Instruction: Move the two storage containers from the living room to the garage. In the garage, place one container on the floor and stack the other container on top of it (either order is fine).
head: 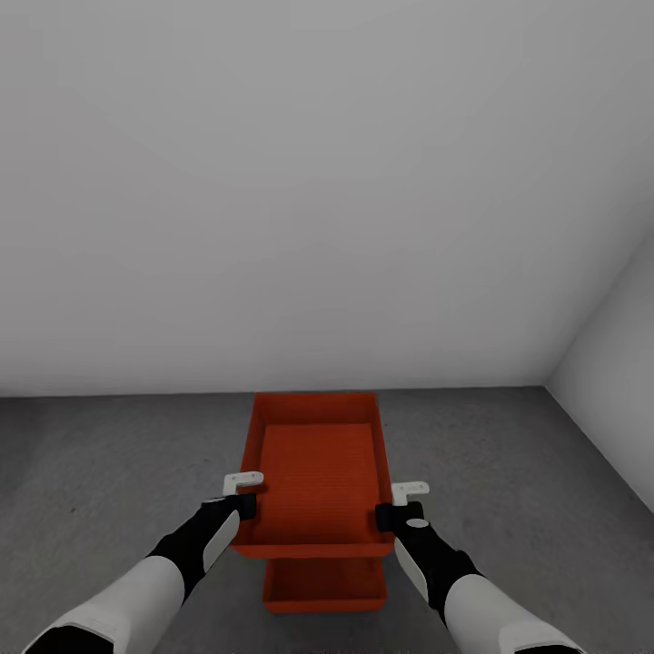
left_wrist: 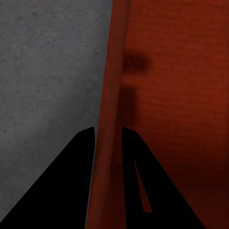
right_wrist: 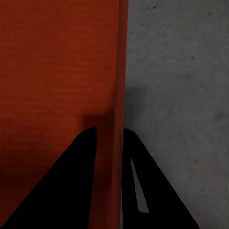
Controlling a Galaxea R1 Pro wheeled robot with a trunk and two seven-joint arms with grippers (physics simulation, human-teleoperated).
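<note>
Orange-red top bin [head: 318,472] hangs between my left gripper [head: 242,498] and right gripper [head: 400,505], each pinching a side wall so it stays level. The other bin [head: 324,586] sits near me on the grey floor [head: 109,472], underneath, ready for stacking.

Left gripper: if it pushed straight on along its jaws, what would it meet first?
The left gripper straddles the upper bin's side wall, so that wall would seat deeper between the jaws first. Beyond lies the concrete floor, though depth is unclear.
</note>
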